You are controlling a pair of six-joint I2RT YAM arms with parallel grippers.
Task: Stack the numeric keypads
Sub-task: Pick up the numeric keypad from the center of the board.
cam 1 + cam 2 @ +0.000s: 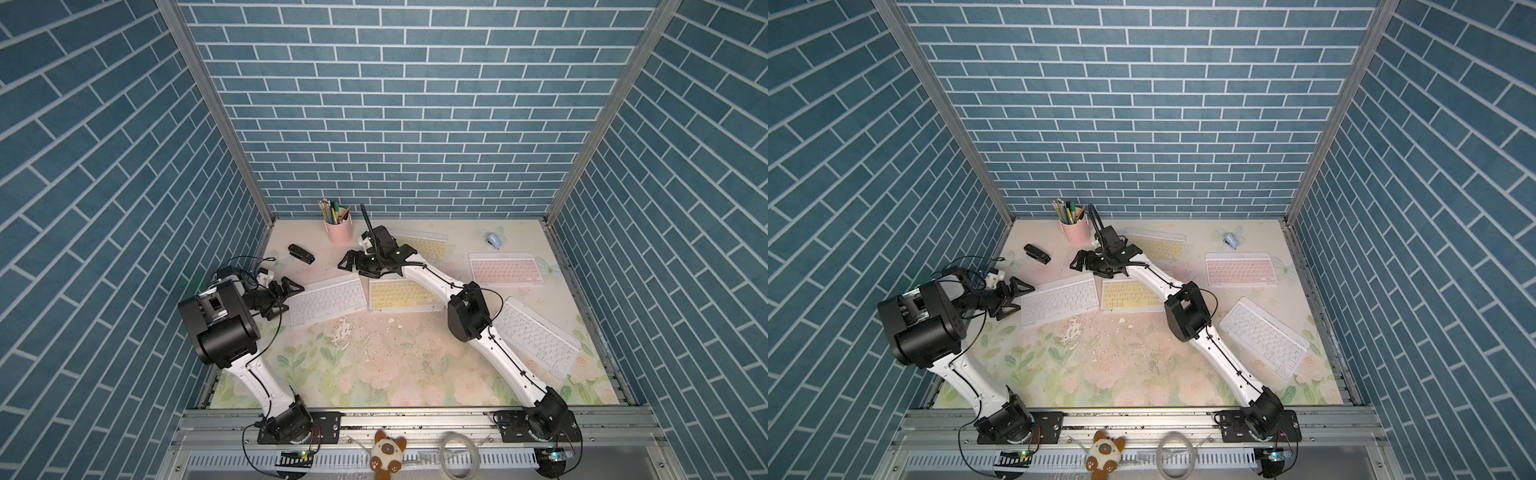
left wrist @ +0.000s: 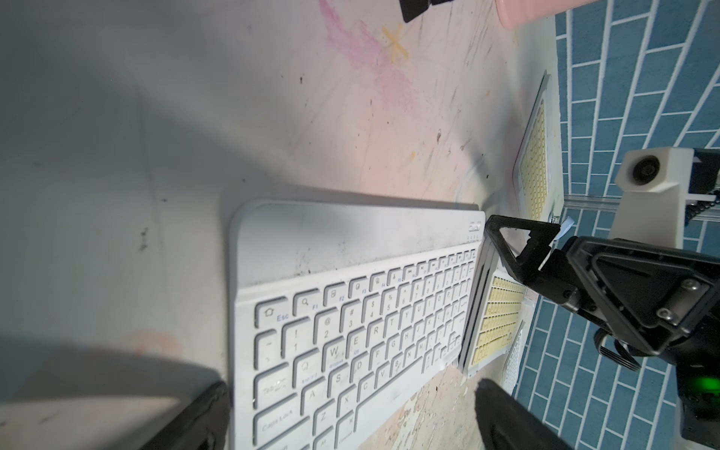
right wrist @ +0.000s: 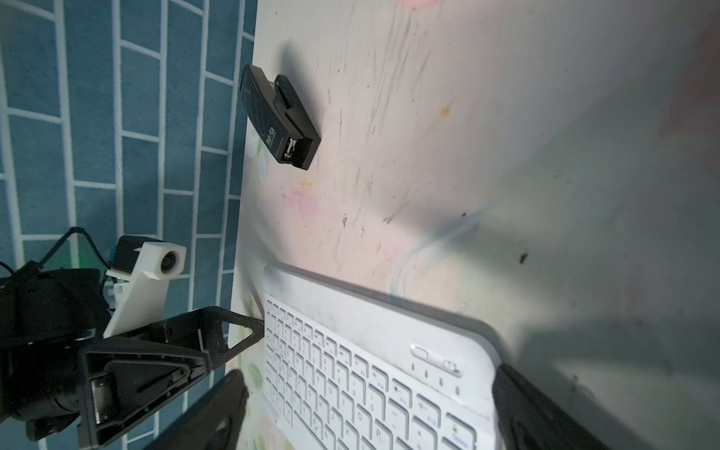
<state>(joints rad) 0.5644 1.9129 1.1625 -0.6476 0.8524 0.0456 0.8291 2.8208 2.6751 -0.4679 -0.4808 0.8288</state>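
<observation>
**Both my grippers spread at the white keypad**

My left gripper (image 1: 286, 298) stands wide open at the short end of the white keypad (image 1: 328, 302) nearest it. In the left wrist view that end lies between my fingers (image 2: 195, 419), flat on the table (image 1: 374, 365). I cannot tell whether they touch it. My right gripper (image 1: 353, 267) is spread just as wide over the keypad's opposite end, and a corner of the keypad shows between those fingers (image 3: 537, 413).

The yellow keypad (image 1: 397, 296) lies just beside the white one, under my right forearm. Behind my right gripper and well apart lie the second yellow keypad (image 1: 430, 248), the pink keypad (image 1: 505, 269) and, beside my right elbow, the second white keypad (image 1: 536, 337). The stapler (image 1: 301, 254) sits ahead of my right gripper.
</observation>
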